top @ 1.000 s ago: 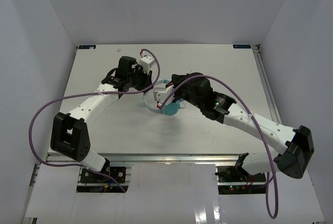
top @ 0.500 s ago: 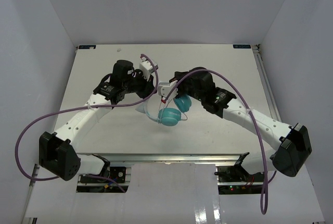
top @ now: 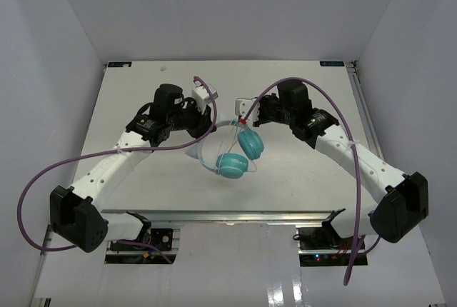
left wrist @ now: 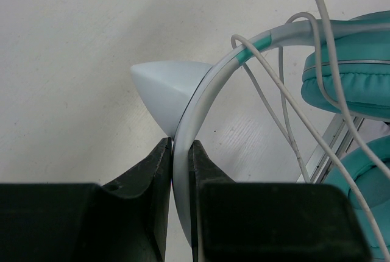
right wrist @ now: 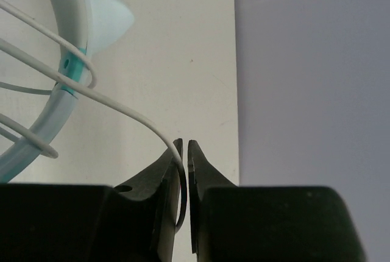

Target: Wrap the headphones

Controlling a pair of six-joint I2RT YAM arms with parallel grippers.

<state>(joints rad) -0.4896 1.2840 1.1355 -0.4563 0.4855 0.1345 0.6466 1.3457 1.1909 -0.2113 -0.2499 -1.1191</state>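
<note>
The headphones are held between my two grippers over the middle of the table. Their two teal ear cups (top: 241,154) hang below the thin white headband (top: 214,130). My left gripper (top: 206,128) is shut on the headband (left wrist: 201,100), seen edge-on between its fingers (left wrist: 159,170). The ear cups (left wrist: 356,82) are at the right of that view, with loops of thin pale cord (left wrist: 286,125) across them. My right gripper (top: 245,118) is shut on the cord (right wrist: 131,111), which runs left from its jaws to the headband (right wrist: 68,70).
A pale pointed piece (left wrist: 163,85) shows behind the headband, also in the right wrist view (right wrist: 108,18). Thick purple cables (top: 325,100) arc over both arms. White walls enclose the table (top: 143,93) on three sides; a metal rail (top: 360,107) runs along its near edge.
</note>
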